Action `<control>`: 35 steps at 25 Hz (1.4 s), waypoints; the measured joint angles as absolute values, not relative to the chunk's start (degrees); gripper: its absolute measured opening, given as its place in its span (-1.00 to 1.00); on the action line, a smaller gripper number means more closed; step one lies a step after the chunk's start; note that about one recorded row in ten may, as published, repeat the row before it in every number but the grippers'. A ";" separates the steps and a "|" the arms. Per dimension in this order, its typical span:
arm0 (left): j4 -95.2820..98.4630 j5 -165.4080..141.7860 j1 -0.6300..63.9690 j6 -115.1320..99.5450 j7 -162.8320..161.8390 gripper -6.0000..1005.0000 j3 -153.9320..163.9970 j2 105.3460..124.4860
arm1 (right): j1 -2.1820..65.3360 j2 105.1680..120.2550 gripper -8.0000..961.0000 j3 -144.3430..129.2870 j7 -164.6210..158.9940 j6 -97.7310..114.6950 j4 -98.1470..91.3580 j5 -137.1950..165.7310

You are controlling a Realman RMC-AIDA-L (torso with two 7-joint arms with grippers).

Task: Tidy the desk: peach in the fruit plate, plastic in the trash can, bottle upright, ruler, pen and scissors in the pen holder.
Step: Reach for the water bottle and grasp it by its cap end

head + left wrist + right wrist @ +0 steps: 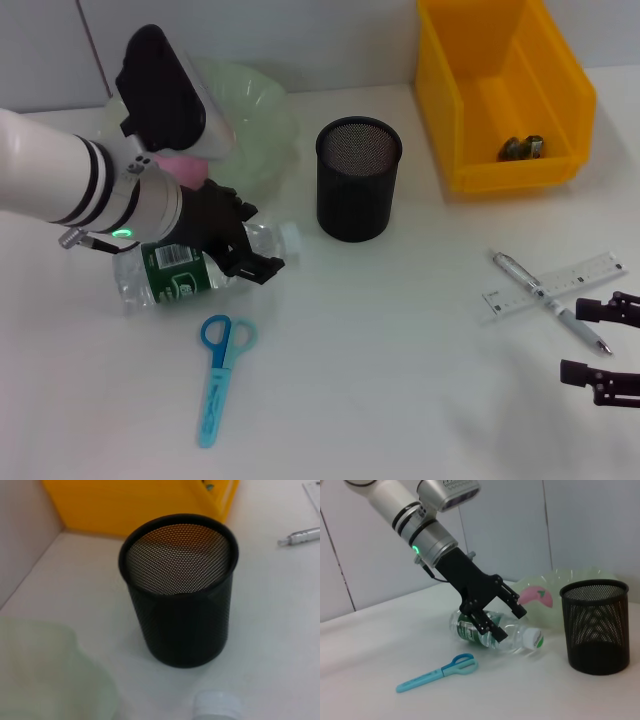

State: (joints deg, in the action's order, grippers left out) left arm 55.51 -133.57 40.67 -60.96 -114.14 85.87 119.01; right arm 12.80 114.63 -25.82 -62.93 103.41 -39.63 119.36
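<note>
Now your left pincer (250,250) sits spread astride the bottle (185,268), lying on its side on the counter (400,380) at the head view's left. Close squarely on its body, then tip it upright clear of the pen holder (358,178). Your right pincer (612,345), spread, idles lower right.

The left gripper (243,248) sits over the bottle (190,268), which lies on its side on the table (400,380); fingers straddle the clear body, and contact cannot be confirmed. Just below this gripper lie the blue scissors (220,372). To its right stands the black mesh pen holder (358,178); behind it is the pale green fruit plate (255,120). The right gripper (608,345) hovers open at the table's right edge, with the pen (550,303) and ruler (556,285) crossed just beside its upper finger. The yellow bin (500,90) stands well beyond that gripper.
</note>
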 joint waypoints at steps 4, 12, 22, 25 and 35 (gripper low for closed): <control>55.23 -135.19 40.96 -60.35 -114.29 0.50 86.39 119.08 | 13.29 114.61 0.73 -26.00 -62.92 102.70 -39.13 119.69; 54.69 -135.33 41.10 -59.60 -114.08 0.50 86.47 119.10 | 13.57 114.60 0.73 -26.11 -62.92 102.02 -38.75 119.77; 54.32 -135.54 40.84 -59.22 -114.18 0.49 87.89 119.02 | 14.04 114.61 0.73 -26.07 -62.93 101.96 -38.62 120.82; 54.10 -135.90 40.75 -59.23 -114.17 0.49 87.89 119.01 | 14.31 114.73 0.73 -26.03 -62.93 101.72 -38.57 121.25; 53.08 -137.02 40.94 -59.53 -114.33 0.49 87.89 119.08 | 14.67 115.04 0.73 -26.10 -63.02 101.08 -38.58 121.38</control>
